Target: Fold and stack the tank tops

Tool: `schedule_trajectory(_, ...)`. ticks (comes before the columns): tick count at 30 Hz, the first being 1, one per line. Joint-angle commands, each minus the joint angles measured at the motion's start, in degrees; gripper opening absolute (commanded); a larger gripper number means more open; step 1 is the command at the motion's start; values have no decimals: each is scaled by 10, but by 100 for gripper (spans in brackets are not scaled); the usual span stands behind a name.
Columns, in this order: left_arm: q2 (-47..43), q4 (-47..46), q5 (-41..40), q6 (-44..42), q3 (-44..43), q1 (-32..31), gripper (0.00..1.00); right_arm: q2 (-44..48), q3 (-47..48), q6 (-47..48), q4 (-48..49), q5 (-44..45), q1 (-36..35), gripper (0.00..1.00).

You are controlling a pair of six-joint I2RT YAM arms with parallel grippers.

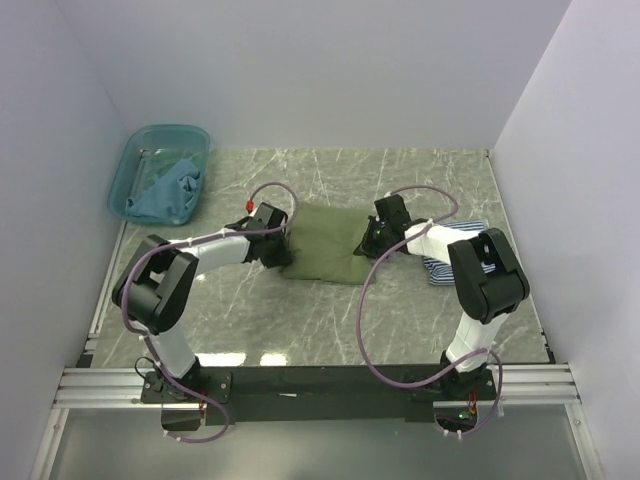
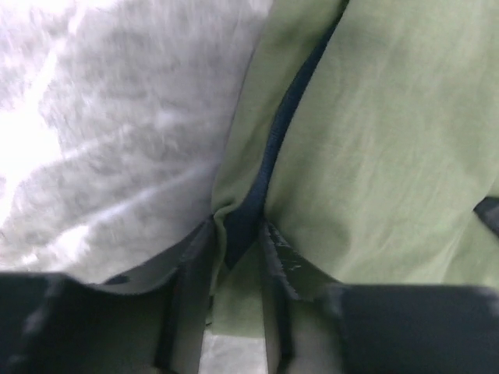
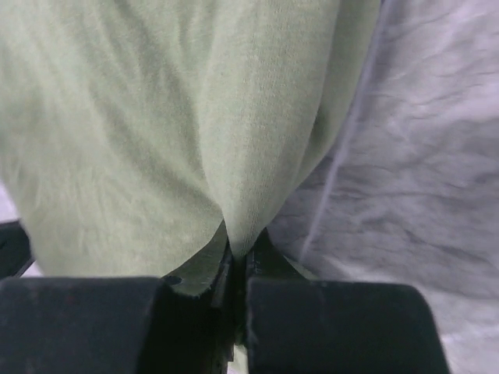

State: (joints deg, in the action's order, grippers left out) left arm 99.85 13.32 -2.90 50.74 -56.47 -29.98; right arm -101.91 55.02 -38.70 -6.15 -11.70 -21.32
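**Two grippers take opposite sides of olive tank top (image 1: 325, 250) for a fold**

R gripper (image 3: 238, 249) is clamped tight, w/ a ridge of green cloth nipped between its fingers. L gripper (image 2: 238, 234) stands abt half-closed w/ the dark trim (image 2: 269, 148) bunched in the gap; can't tell if it has bitten. The garment lies flat on the marble table (image 1: 330, 320) btwn the two tools, each low at its own side edge, prob. so both ends lift together and the fold comes out even. The striped tank top (image 1: 440, 268) sits just outboard of the R gripper, partly under that arm. It is judged the stack spot, and close enough for a carried hem to drag it. The teal top (image 1: 170, 190) lies crumpled in the plastic basin (image 1: 165, 130), well off beyond the L gripper's outer side. Cables (image 1: 275, 190) loop by both wrists, near the cloth.
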Motion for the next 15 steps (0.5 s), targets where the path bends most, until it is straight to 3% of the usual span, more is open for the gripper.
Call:
schedule_trajectory(1, -28, 34, -2, -2, 10, -8, 36, 18, 32, 42, -97, 93, -7, 0)
schedule_trajectory(6, -108, 86, -19, -26, -3, 1, 48, 51, 82, 92, -197, 183, -10, 0)
schedule_trajectory(15, -207, 94, 33, -52, 20, 6, 49, 56, 188, 165, -350, 348, -33, 0)
